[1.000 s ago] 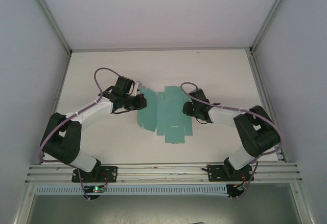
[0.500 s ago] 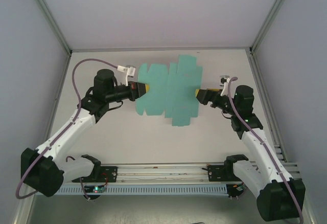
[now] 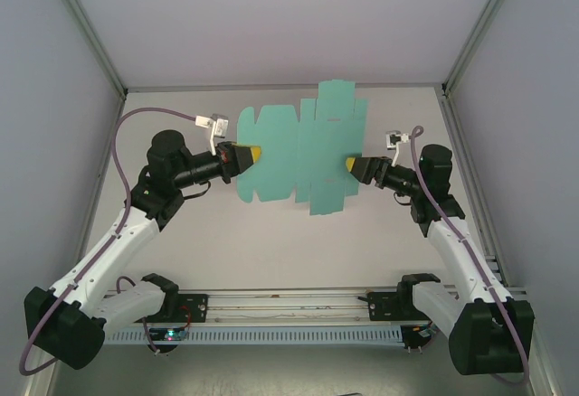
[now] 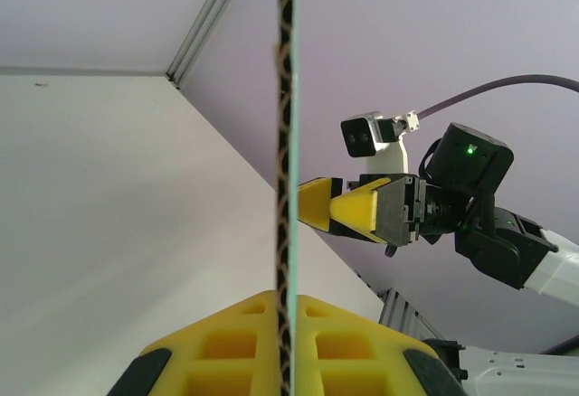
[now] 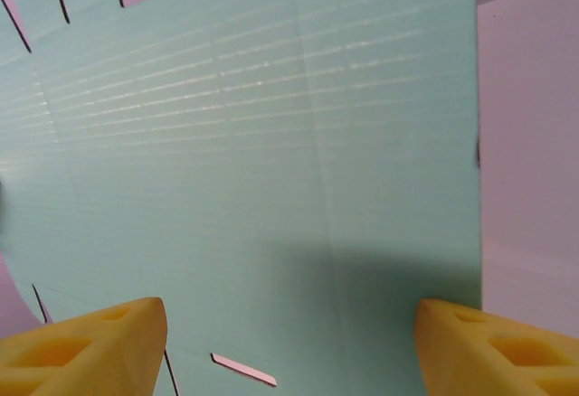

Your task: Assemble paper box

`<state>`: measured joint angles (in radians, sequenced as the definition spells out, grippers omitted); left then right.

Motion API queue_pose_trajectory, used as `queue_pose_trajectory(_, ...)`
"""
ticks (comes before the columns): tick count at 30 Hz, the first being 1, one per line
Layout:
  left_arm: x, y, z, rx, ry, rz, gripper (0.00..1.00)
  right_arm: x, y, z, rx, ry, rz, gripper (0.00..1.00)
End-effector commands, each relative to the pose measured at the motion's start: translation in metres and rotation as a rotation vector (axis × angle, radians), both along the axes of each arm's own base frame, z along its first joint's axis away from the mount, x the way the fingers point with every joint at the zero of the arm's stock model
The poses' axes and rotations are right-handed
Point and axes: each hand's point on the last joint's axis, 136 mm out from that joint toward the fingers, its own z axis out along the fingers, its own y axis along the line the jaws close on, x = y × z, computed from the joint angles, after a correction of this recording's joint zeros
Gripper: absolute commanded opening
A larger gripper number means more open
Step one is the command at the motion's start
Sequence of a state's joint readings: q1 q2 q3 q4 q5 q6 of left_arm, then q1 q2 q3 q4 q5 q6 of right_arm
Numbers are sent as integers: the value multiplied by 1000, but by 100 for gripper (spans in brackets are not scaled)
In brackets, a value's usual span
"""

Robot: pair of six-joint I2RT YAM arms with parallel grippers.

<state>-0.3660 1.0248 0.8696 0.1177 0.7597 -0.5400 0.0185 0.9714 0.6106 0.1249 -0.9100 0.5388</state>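
Paper box (image 3: 298, 156), flat, aloft | left gripper (image 3: 246, 155) clamped on its edge | right gripper (image 3: 353, 166) wide, empty, sheet just ahead | risk: one-sided hold, may swivel or slip.

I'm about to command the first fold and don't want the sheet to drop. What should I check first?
1. Left gripper shut on the sheet's left edge: ok.
2. Right gripper gripping the sheet: not ok, its fingers stand wide open.
3. Right fingers touching the sheet: cannot tell.
4. Sheet clear of the table: ok, held up in the air.
5. Any flap folded: not ok, the sheet looks flat.
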Motion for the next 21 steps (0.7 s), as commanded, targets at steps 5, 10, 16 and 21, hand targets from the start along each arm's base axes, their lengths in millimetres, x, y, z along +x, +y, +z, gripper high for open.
queue_pose_trajectory(5, -3, 6, 10, -4, -48, 24, 0, 6, -31, -5, -77, -13, -76, 74)
queue_pose_trajectory(10, -3, 4, 10, -12, -46, 6, 0, 9, -29, 5, -4, -41, -29, 74)
queue_pose_trajectory(16, -1, 3, 8, -21, -40, 5, 0, 1, -14, 25, 57, -109, 69, 70)
queue_pose_trajectory(21, -5, 1, 14, -39, -48, -17, 0, 0, -11, 22, 51, -109, 76, 70)
